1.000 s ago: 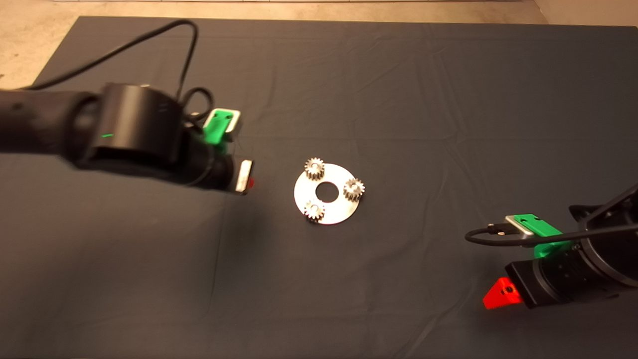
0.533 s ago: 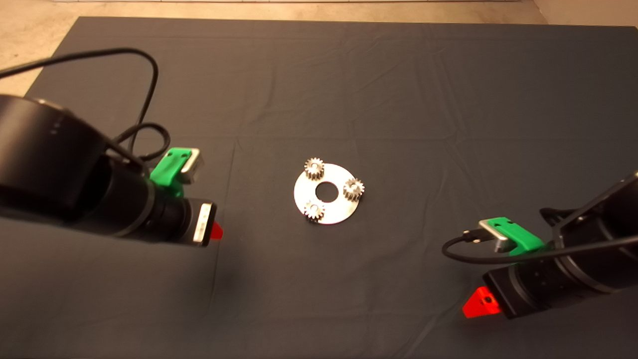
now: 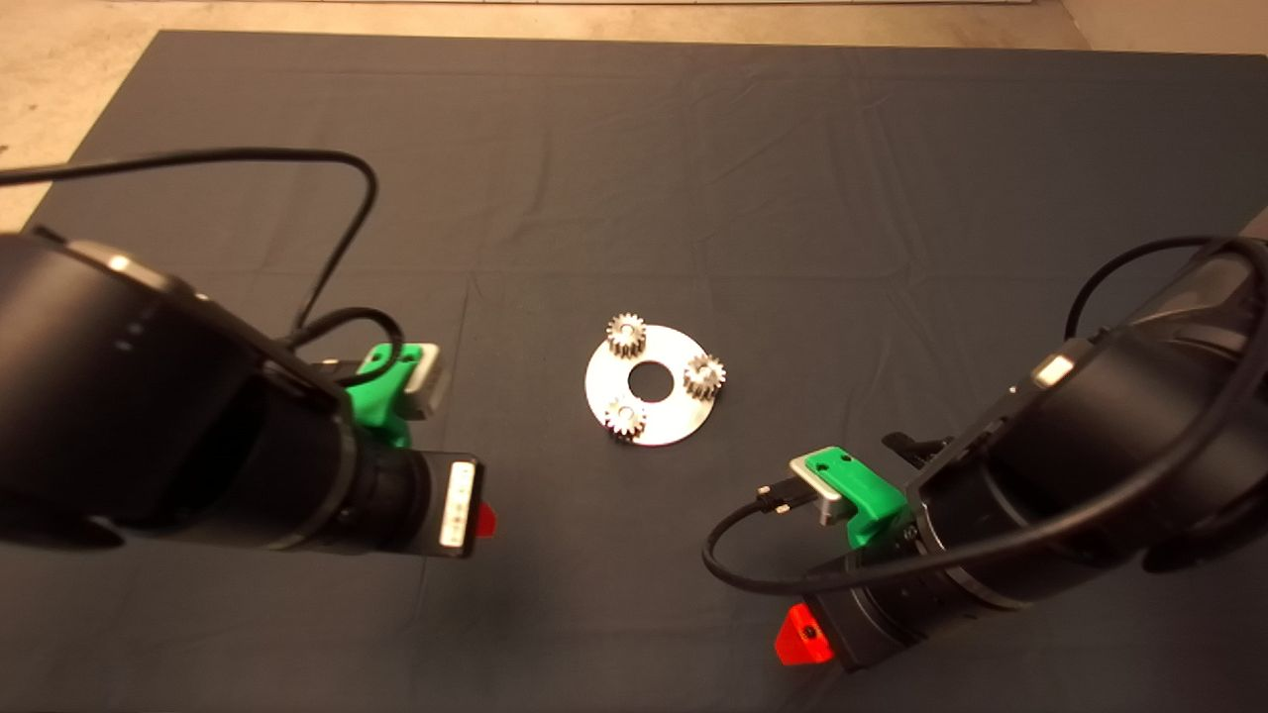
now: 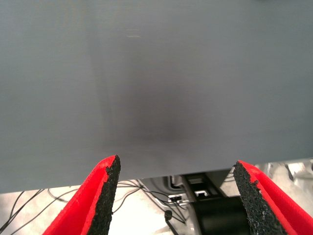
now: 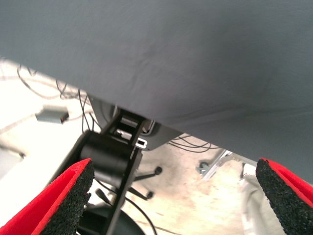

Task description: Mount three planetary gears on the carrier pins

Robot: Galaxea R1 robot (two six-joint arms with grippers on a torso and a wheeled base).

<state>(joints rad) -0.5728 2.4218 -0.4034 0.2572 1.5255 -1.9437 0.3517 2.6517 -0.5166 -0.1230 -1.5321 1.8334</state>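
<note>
A shiny silver disc (image 3: 672, 421) with a round centre hole lies at the mat's middle. Three small silver gears sit on it: one at the far side (image 3: 625, 334), one at the right (image 3: 703, 374), one at the near left (image 3: 624, 417). The carrier pins are hidden inside the gears. My left gripper (image 3: 482, 518) hovers left of and nearer than the disc, well apart from it. Its fingers (image 4: 106, 193) stand partly open and empty. My right gripper (image 3: 802, 637) is near the front edge, right of the disc. Its fingers (image 5: 73, 196) are wide open and empty too.
The dark mat (image 3: 792, 178) covers the table, with pale floor beyond its far edge (image 3: 594, 15). Black cables loop from both wrists (image 3: 327, 168) (image 3: 738, 569). Both wrist views look past the mat's edge at the floor, cables and a black chair base (image 5: 112, 161).
My left gripper has drawn back from beside the disc toward the front left. My right gripper has moved left along the front of the mat. The disc and gears have not moved.
</note>
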